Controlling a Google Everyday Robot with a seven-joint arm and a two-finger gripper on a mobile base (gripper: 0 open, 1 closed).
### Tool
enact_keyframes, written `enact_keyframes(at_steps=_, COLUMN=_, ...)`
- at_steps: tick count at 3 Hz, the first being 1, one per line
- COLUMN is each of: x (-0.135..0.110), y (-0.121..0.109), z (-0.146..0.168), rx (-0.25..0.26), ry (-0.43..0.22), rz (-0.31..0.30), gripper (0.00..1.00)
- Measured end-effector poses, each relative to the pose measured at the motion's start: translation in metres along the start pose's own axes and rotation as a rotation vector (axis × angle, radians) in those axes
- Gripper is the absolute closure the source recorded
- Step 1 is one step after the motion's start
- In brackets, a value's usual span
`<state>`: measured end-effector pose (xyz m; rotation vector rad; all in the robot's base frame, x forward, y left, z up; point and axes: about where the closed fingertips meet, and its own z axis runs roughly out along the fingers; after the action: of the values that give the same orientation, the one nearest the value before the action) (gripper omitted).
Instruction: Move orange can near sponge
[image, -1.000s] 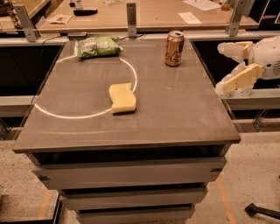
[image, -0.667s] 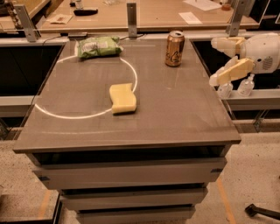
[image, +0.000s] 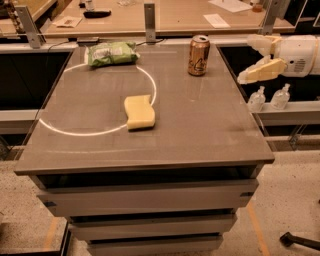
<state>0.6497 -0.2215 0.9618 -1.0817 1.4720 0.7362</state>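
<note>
The orange can (image: 199, 55) stands upright near the far right of the grey table top (image: 200, 130). The pale yellow sponge (image: 139, 112) lies flat near the table's middle, on the white ring marking. My gripper (image: 253, 59) is to the right of the can, beyond the table's right edge, at about the can's height. Its two pale fingers (image: 260, 71) point left toward the can and stand spread apart with nothing between them.
A green snack bag (image: 112, 53) lies at the far left of the table. Two small clear bottles (image: 270, 98) stand on a shelf off the right edge. A wooden bench with metal posts (image: 150, 20) runs behind the table.
My gripper has moved level toward the can, coming closer to the table's right edge. The can, sponge and bag have not moved.
</note>
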Motion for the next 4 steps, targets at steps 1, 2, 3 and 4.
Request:
enact_keyframes(at_steps=1, x=0.013, y=-0.029, z=0.008, rx=0.074, ry=0.003, rz=0.015, gripper=0.0)
enact_keyframes(at_steps=2, x=0.027, y=-0.049, z=0.021, rx=0.138, ry=0.047, rz=0.013, gripper=0.0)
enact_keyframes(at_steps=3, x=0.041, y=-0.067, z=0.04, rx=0.219, ry=0.122, rz=-0.001, gripper=0.0)
enact_keyframes(at_steps=4, x=0.048, y=-0.077, z=0.051, rx=0.302, ry=0.147, rz=0.019, gripper=0.0)
